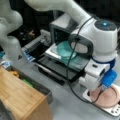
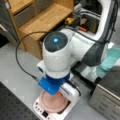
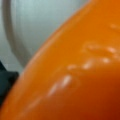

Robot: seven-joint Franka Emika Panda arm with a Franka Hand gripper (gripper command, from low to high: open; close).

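In both front views the arm's bulky wrist hangs low over a pink bowl (image 1: 108,96) that sits on a white scale (image 1: 113,110). The claw itself is hidden under the wrist housing and the blue mount (image 1: 109,78), so I cannot tell whether its fingers are apart or together.

Going left to right in a front view: at 8 o'clock a wooden cabinet (image 1: 21,100) fills the corner, its lower edge cut off. Toward the centre a small oven (image 1: 62,26) stands with its dark door (image 1: 60,67) folded down, and a pale green plate (image 1: 66,48) rests on the tray (image 1: 51,53) at its mouth, partly covered by the arm. At 4 o'clock lie the bowl and scale, on the grey surface (image 1: 65,105).

In a front view from the far side, wooden shelves (image 2: 45,17) sit at 11 o'clock. The bowl (image 2: 47,102) is at 6 o'clock, and a sliver of something orange (image 2: 58,94) shows just beneath the blue mount. At 3 o'clock is the green plate (image 2: 111,58), cut by the frame.

The wrist view is almost filled by a glossy orange object (image 3: 80,75), too close to identify, with a pale curved rim (image 3: 15,42) at 10 o'clock.
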